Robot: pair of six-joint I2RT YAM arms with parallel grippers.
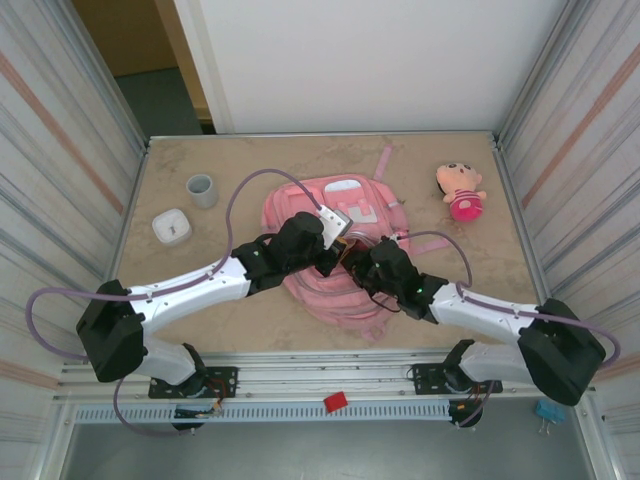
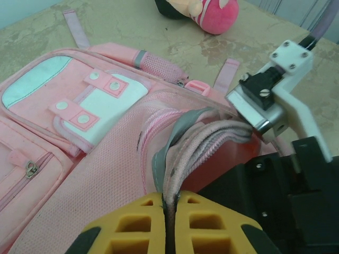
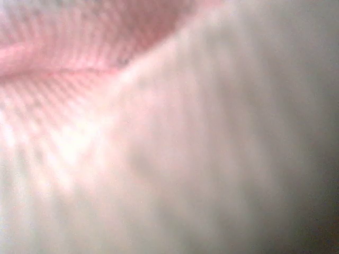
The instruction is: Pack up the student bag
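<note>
Student bag [image 1: 300,200] flat at table [image 1: 250,160] centre, front pockets up. Left claw [image 2: 168,211] pressed together, pinching fabric rim of bag's opening. Right claw [image 1: 365,262] against bag opening; spread or closed, cannot tell.

We see a beige marbled table [image 1: 250,160] closed in by pale ribbed side walls [image 1: 60,150], each crossed by a faint reddish stripe, and a plain white back panel [image 1: 360,60]. Past its left edge lie a grey floor [image 1: 160,100] and an ochre surface [image 1: 120,30]. An aluminium rail [image 1: 300,378] edges the near side. The light is soft and even.
</note>
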